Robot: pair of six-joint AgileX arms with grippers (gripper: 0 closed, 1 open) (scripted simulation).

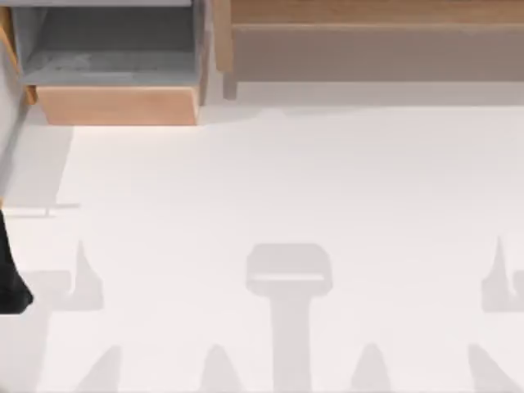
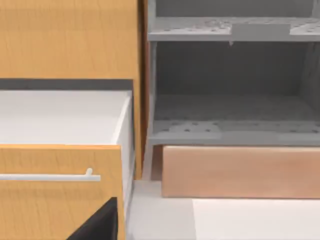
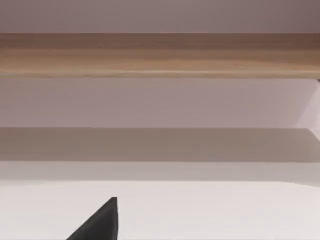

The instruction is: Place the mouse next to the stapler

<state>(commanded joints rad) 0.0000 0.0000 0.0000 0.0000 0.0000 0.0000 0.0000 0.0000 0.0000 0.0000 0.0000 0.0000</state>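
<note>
From above I'm looking at a bare white table (image 1: 286, 180). At eleven o'clock sits a grey shelf unit (image 1: 110, 49) with a wooden base; a long wooden shelf (image 1: 368, 16) runs toward one o'clock. My left arm (image 1: 10, 282) edges in at nine o'clock. My left wrist faces a wooden drawer (image 2: 55, 190) with a metal handle (image 2: 50, 176).

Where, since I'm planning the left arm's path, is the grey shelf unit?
The grey shelf unit stands at the top view's upper left, beside the long wooden ledge.
</note>
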